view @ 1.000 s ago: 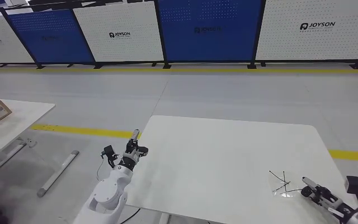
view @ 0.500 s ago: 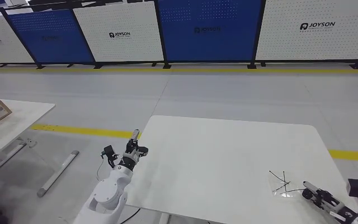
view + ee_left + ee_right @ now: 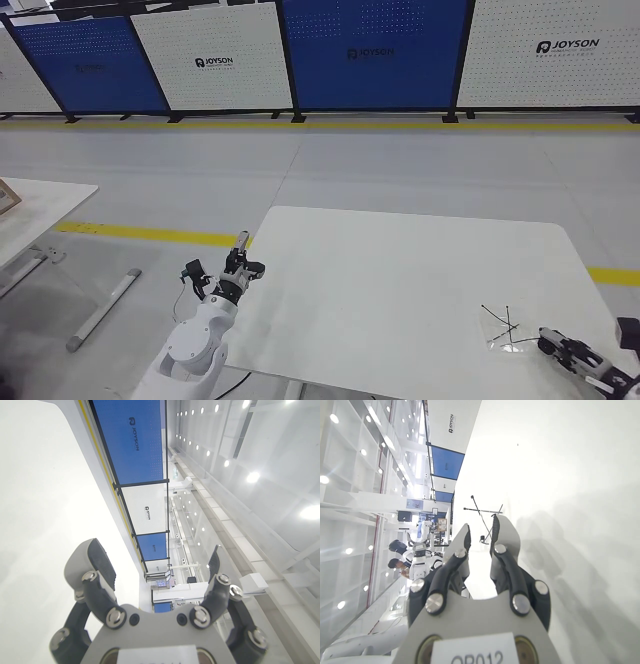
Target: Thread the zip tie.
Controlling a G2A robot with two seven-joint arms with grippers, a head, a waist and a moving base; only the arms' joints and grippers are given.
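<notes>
You've got one white table [image 3: 400,270], rounded corners. Near its front edge on the robot's right, a few thin black zip ties [image 3: 503,320] lie flat, crossed over each other; exact count unclear.

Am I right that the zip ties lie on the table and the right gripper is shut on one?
Not quite: the right gripper is open, not gripping one. The right wrist view shows the zip ties lying on the table.

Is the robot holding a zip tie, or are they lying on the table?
On the table. The zip ties lie crossed, just ahead of the open right end effector.
</notes>
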